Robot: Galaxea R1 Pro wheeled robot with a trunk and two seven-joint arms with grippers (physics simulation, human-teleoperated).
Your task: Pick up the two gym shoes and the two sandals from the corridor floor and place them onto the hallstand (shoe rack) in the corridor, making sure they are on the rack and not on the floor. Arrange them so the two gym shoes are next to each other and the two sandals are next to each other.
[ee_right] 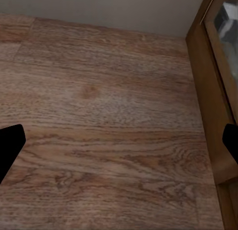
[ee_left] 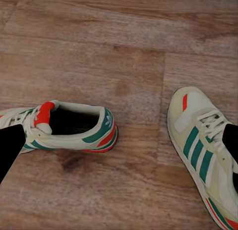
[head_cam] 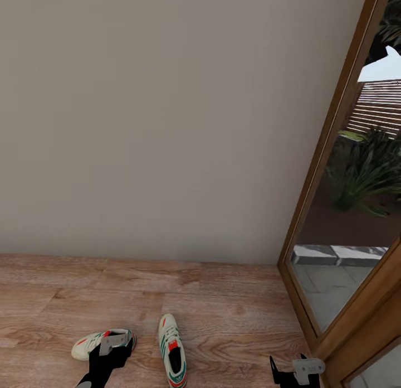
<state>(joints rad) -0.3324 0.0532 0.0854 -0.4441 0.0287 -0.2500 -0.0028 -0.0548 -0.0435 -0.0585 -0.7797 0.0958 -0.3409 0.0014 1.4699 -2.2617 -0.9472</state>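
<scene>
Two gym shoes lie on the corridor floor [head_cam: 234,304] near the wall, white with teal stripes and orange-red patches. One gym shoe [head_cam: 89,345] [ee_left: 74,128] lies crosswise, its heel under my left gripper [head_cam: 114,352] [ee_left: 119,145], which hangs open just above it. The other gym shoe [head_cam: 171,349] [ee_left: 206,145] points toward the wall, a short gap to the right. My right gripper [head_cam: 289,372] [ee_right: 119,145] stands open over bare planks by the door frame. The sandals and the hallstand are out of view.
A plain beige wall [head_cam: 167,126] closes the corridor ahead. At the right, a brown wooden door frame [head_cam: 328,154] with glass gives onto a garden. Wood planks stretch between the shoes and the wall.
</scene>
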